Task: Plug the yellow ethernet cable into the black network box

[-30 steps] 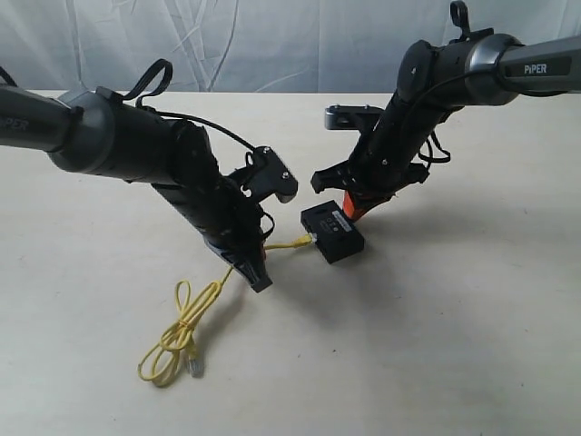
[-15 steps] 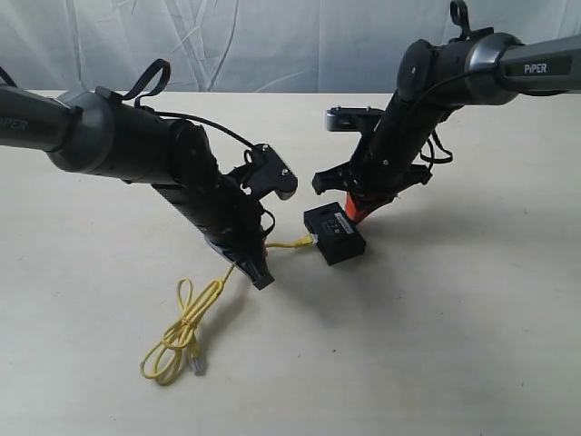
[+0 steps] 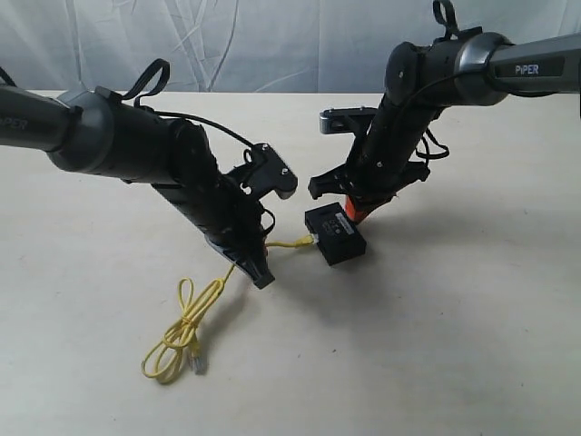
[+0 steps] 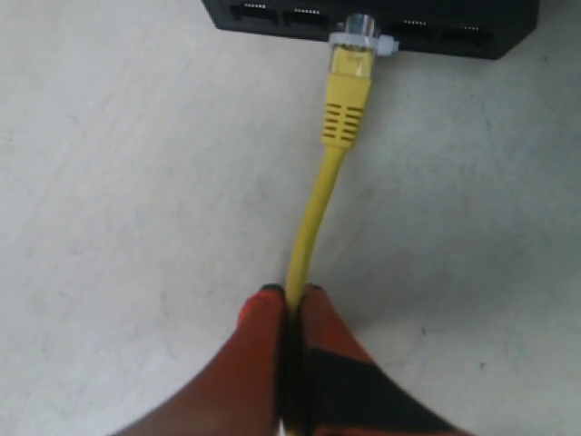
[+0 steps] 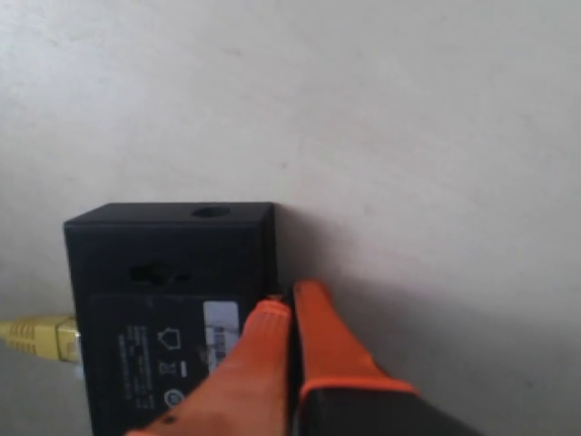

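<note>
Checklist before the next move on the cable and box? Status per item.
1. Left gripper shut on cable: ok.
2. Plug meets the box head-on: ok.
3. Plug fully seated: cannot tell; its clear part shows outside the box.
4. Right gripper shut, tips at the box's edge on the side away from the plug: ok as a brace, though how firmly it presses cannot be told.
5. Cable between left gripper and plug has no kink: ok.
6. Spare bundle lies loose on the table, apart from both arms: ok.
</note>
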Controlling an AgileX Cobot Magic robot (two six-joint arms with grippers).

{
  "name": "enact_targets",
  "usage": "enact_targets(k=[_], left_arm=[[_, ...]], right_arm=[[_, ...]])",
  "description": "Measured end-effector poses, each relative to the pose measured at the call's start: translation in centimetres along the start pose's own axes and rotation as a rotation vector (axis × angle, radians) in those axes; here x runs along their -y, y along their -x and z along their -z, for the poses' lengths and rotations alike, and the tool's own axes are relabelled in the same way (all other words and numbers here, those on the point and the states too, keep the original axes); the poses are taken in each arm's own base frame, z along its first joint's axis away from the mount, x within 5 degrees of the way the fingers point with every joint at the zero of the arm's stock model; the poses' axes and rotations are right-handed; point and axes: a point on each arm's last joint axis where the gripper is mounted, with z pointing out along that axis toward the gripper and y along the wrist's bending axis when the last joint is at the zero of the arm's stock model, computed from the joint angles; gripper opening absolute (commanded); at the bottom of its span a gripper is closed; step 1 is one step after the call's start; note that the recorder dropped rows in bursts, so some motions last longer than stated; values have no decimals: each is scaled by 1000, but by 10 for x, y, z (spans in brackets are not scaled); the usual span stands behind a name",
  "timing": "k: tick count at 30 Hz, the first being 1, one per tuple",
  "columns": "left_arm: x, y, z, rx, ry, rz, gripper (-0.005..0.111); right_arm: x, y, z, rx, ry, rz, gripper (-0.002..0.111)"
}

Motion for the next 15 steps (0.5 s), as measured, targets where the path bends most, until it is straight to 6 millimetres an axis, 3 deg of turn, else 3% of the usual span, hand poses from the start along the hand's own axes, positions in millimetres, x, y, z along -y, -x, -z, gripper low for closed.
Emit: enact_targets(k=[15], left_arm=[[0, 1, 0, 7, -1, 12, 0]], right_arm=[[-2, 0, 4, 0, 3, 20, -1]])
